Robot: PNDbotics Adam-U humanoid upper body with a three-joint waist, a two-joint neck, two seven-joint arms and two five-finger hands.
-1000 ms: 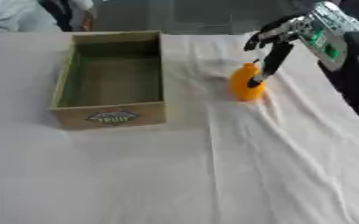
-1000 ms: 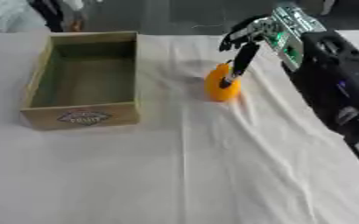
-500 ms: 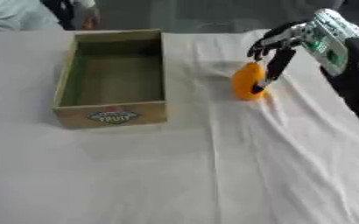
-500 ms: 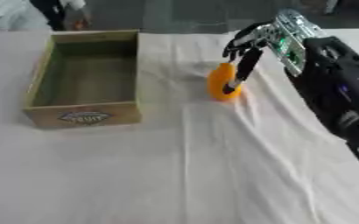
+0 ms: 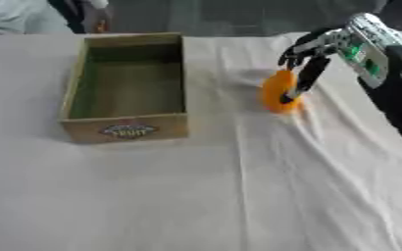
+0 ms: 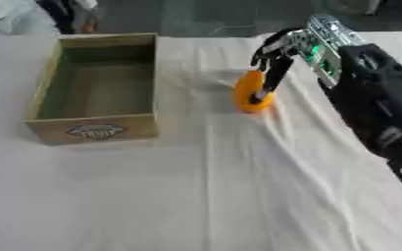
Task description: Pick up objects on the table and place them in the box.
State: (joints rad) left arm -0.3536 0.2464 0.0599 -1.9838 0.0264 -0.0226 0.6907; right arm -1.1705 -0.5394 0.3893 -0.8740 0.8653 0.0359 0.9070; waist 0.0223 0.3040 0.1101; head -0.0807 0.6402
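Left eye view: a table (image 5: pixel 153 196) under a creased white cloth (image 5: pixel 324 162), which is rumpled into folds around the orange thing; a shallow wooden box (image 5: pixel 127 128), open at the top, lies toward the left, with nothing to be seen inside it and a printed label on its near wall; an orange, rounded thing (image 5: pixel 276 92) sits on the cloth well to the right of the box and apart from it; what it is cannot be made out beyond its colour and shape. The right hand (image 5: pixel 312 51) comes in from the upper right on a black arm with a silver and green wrist; its fingers (image 6: pixel 269 81) point downward, one long dark finger lying against the right face of the orange thing, the others curled above its top; whether a thumb closes on the far side, and so whether the thing is pinched, I cannot tell. The left hand shows in neither view.
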